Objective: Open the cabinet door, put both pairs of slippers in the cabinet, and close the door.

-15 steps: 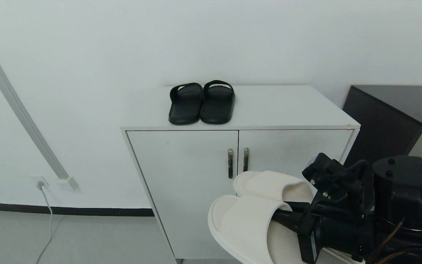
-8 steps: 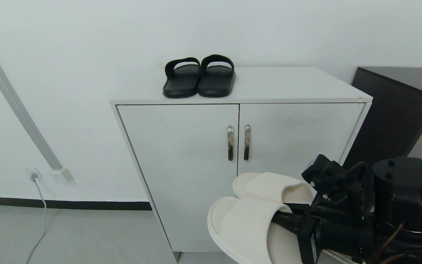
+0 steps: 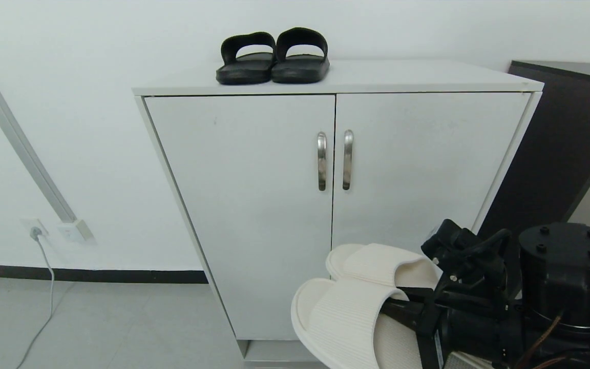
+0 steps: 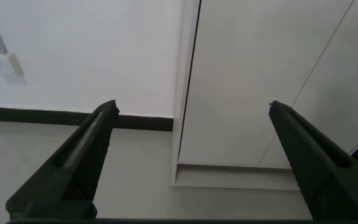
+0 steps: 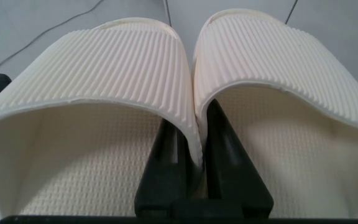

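Observation:
A white two-door cabinet (image 3: 254,205) stands against the wall with both doors closed; its metal handles (image 3: 321,161) meet at the middle. A pair of black slippers (image 3: 273,57) sits on its top, toward the left. My right gripper (image 3: 402,305) is low in front of the right door, shut on a pair of white ribbed slippers (image 3: 356,302). In the right wrist view its fingers (image 5: 169,155) pinch the two inner strap edges of the white slippers (image 5: 117,81) together. My left gripper (image 4: 192,107) is open, fingers wide apart, facing the cabinet's lower left corner (image 4: 185,168).
A dark cabinet (image 3: 566,138) stands right beside the white one. A wall outlet (image 3: 34,230) with a cable and a slanted wall conduit (image 3: 18,138) are on the left. Grey floor (image 3: 95,328) lies free left of the cabinet.
The camera has moved down, so the whole cabinet sits higher in the picture and shows more of its front. The right gripper keeps the white slippers in the same hold.

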Motion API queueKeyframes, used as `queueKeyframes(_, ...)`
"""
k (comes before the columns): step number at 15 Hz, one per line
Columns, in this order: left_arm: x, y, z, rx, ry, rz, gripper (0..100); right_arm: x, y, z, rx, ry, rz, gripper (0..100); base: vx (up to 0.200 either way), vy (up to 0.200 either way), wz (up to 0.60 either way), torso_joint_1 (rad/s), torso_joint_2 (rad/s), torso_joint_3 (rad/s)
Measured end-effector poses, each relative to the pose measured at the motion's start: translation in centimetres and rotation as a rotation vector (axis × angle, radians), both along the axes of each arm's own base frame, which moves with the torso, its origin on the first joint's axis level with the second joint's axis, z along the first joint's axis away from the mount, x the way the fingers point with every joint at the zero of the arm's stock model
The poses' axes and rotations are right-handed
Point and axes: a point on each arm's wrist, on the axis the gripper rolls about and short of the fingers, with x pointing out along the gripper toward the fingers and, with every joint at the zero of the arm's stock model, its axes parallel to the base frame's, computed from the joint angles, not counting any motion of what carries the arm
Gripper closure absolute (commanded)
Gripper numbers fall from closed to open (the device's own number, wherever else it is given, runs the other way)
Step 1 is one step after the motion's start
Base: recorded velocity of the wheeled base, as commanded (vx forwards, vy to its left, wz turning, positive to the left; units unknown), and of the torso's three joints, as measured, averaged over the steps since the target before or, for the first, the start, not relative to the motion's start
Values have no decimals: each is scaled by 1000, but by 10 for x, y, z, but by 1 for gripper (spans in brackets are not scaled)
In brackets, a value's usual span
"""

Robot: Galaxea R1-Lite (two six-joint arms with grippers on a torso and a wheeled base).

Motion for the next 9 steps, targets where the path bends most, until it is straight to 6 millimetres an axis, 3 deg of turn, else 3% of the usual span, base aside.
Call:
queueKeyframes(3,0,0,0,0,-1,0,0,0,0,0,-1,1,3,100,0,0,0,2,124,116)
queueKeyframes(9,0,0,0,0,2,-1,0,-1,0,-1,1,-1,5,100,0,0,0,0,0,0)
